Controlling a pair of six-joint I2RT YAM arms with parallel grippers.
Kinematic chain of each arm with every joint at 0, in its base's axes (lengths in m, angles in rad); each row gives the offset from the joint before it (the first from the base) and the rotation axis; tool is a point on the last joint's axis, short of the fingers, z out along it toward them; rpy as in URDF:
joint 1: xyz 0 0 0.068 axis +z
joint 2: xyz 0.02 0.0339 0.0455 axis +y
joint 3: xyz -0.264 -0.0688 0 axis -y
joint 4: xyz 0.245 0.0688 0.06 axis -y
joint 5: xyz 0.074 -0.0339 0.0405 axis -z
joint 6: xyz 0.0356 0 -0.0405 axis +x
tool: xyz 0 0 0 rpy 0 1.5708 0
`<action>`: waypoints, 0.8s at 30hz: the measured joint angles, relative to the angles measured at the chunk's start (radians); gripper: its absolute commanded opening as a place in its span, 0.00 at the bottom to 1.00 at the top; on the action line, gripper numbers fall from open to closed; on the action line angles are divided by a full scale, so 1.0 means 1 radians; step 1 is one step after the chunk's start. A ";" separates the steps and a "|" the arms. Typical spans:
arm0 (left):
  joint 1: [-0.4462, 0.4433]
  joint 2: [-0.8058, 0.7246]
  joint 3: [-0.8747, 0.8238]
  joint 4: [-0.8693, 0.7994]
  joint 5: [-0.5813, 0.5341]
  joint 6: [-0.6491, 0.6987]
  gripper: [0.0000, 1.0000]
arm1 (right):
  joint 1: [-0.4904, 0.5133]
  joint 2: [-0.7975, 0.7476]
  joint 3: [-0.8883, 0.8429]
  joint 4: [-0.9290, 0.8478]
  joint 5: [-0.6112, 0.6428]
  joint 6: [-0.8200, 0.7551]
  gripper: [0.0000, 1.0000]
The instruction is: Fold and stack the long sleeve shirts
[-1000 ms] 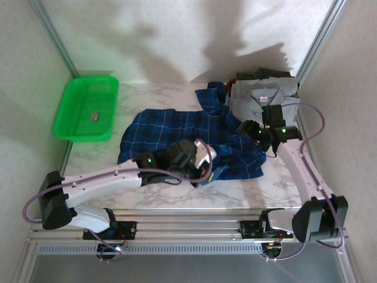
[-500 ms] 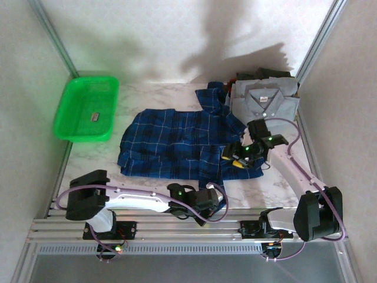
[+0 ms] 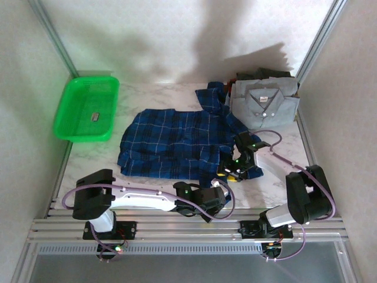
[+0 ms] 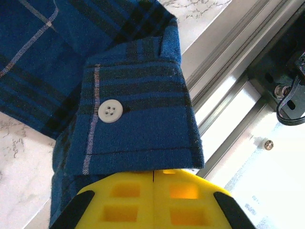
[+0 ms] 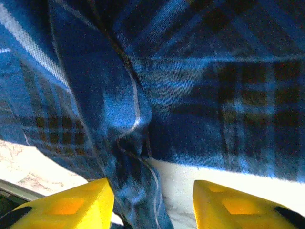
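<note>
Left gripper [image 4: 153, 175]: my fingers are closed tight on the buttoned cuff [image 4: 138, 119] of the dark blue plaid cloth shirt [image 3: 171, 141], at the white marbled table's [image 3: 277, 183] near edge.
Right gripper [image 5: 152, 191]: my fingers stand partly apart, with a fold of that shirt between them.
Shirt body: spread mid-table.

Blue plaid shirt [image 3: 177, 144] spread flat mid-table; grey shirt [image 3: 263, 103] folded atop darker ones [image 3: 259, 74].

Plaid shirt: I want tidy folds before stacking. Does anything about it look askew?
Yes. The plaid shirt lies rumpled, not square. One cuff reaches the near edge of the table by the rail, pinched in the shut left end effector, and its collar end bunches beside the grey shirt.
</note>
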 measured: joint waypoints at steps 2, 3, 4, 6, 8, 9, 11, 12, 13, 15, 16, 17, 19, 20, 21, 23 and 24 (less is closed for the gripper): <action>0.007 0.000 0.002 -0.006 -0.008 0.000 0.00 | 0.010 0.012 0.001 0.034 -0.004 -0.003 0.21; 0.011 0.000 0.004 -0.012 -0.011 0.001 0.00 | 0.015 0.019 0.005 0.042 -0.007 0.000 0.14; 0.019 0.000 0.007 -0.019 -0.018 0.004 0.00 | 0.018 0.032 0.014 0.045 -0.009 0.001 0.11; 0.039 -0.003 0.013 -0.032 -0.032 0.011 0.00 | 0.020 0.055 0.032 0.056 -0.015 -0.006 0.04; 0.066 -0.019 0.023 -0.062 -0.056 0.026 0.00 | 0.019 0.069 0.068 0.056 -0.030 0.001 0.03; 0.088 -0.034 0.036 -0.090 -0.072 0.040 0.00 | 0.017 0.076 0.101 0.048 -0.039 0.005 0.02; 0.121 -0.065 0.066 -0.125 -0.103 0.063 0.00 | 0.010 0.094 0.188 0.046 -0.060 0.005 0.01; 0.141 -0.079 0.093 -0.149 -0.122 0.078 0.00 | 0.004 0.106 0.240 0.048 -0.071 0.005 0.00; 0.157 -0.091 0.124 -0.169 -0.144 0.095 0.00 | -0.008 0.120 0.296 0.060 -0.083 0.006 0.00; 0.172 -0.104 0.171 -0.194 -0.179 0.124 0.00 | -0.042 0.143 0.386 0.088 -0.105 0.013 0.00; 0.174 -0.108 0.194 -0.207 -0.200 0.135 0.00 | -0.060 0.150 0.414 0.103 -0.108 0.017 0.00; 0.174 -0.108 0.213 -0.221 -0.222 0.149 0.00 | -0.079 0.157 0.436 0.118 -0.111 0.021 0.00; 0.168 -0.108 0.224 -0.239 -0.258 0.164 0.01 | -0.119 0.167 0.458 0.150 -0.118 0.028 0.00; 0.165 -0.107 0.223 -0.250 -0.274 0.170 0.01 | -0.134 0.171 0.457 0.159 -0.121 0.032 0.01; 0.163 -0.105 0.221 -0.256 -0.286 0.171 0.01 | -0.143 0.177 0.457 0.158 -0.125 0.036 0.01; 0.144 -0.095 0.202 -0.254 -0.312 0.166 0.04 | -0.150 0.190 0.429 0.181 -0.134 0.050 0.01; 0.128 -0.088 0.184 -0.250 -0.320 0.156 0.05 | -0.150 0.194 0.408 0.192 -0.138 0.054 0.02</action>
